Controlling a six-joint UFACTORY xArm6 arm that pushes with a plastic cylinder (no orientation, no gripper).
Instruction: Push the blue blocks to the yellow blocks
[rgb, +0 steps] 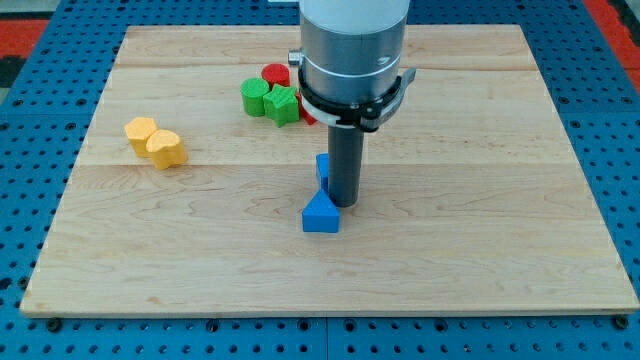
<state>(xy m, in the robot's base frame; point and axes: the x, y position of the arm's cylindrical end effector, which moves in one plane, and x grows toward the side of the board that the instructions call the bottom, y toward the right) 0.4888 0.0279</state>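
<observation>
Touching blue triangular block (320, 215), my tip (343, 204) — no legible writing

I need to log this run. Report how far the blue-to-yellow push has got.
Done: neither blue block has reached the yellow blocks at the view's left. In hand: my tip sits by the blue triangle, with the other blue block mostly hidden behind the rod. Left: pushing both across the bare board to the yellows.

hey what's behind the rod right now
A sliver of a blue block shows at the rod's left edge; the rest is covered. My tip sits just above-right of the blue triangle.
</observation>
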